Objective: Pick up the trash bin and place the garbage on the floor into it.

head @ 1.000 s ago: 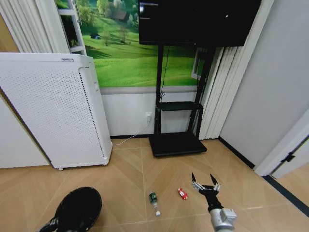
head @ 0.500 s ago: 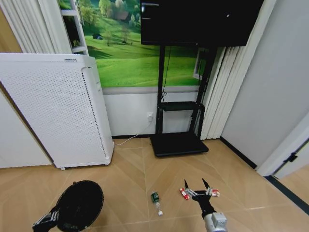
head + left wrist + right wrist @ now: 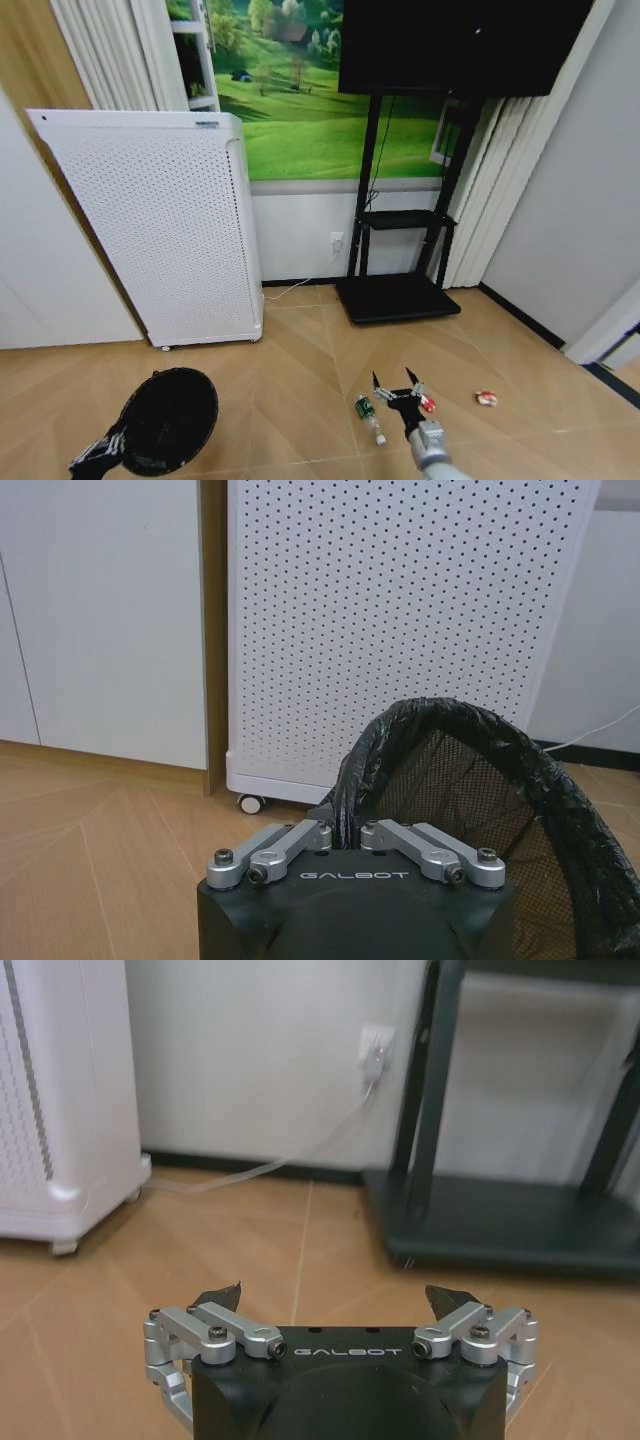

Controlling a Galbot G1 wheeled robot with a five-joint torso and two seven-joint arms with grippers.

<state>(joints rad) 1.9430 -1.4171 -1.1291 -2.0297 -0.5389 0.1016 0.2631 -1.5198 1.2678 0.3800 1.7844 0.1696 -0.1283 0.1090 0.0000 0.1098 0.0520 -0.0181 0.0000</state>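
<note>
Bin (image 3: 168, 419), small, black and round with a black liner over its rim, hangs low at the robot's left, tilted so its mouth faces up toward the head camera. The left gripper (image 3: 98, 458) is clenched on the near rim; the left wrist view shows both fingers (image 3: 290, 840) pinched together on the crinkled liner edge. The bin looks light and fairly stiff, with mesh-like walls, so a rim grip should carry it, though the liner may slip. On the floor ahead lie the garbage items: a clear bottle (image 3: 367, 416) with a green label, a red-and-white packet (image 3: 427, 402) just beside the right gripper, and a second packet (image 3: 486, 398) farther right, well apart from the bottle. The bottle looks light and smooth and could roll; taking it across the middle seems safest. The packets look flat, thin and soft, likely hard to lift off the floor. The right gripper (image 3: 397, 385) hovers above the floor between bottle and near packet, jaws spread wide, holding nothing. The floor (image 3: 290, 360) is smooth tan wood-look planks in a herringbone pattern. Behind stand a tall white perforated appliance (image 3: 165, 230), a black TV stand (image 3: 395, 295) under a dark screen, a green landscape mural and white pleated curtains.
</note>
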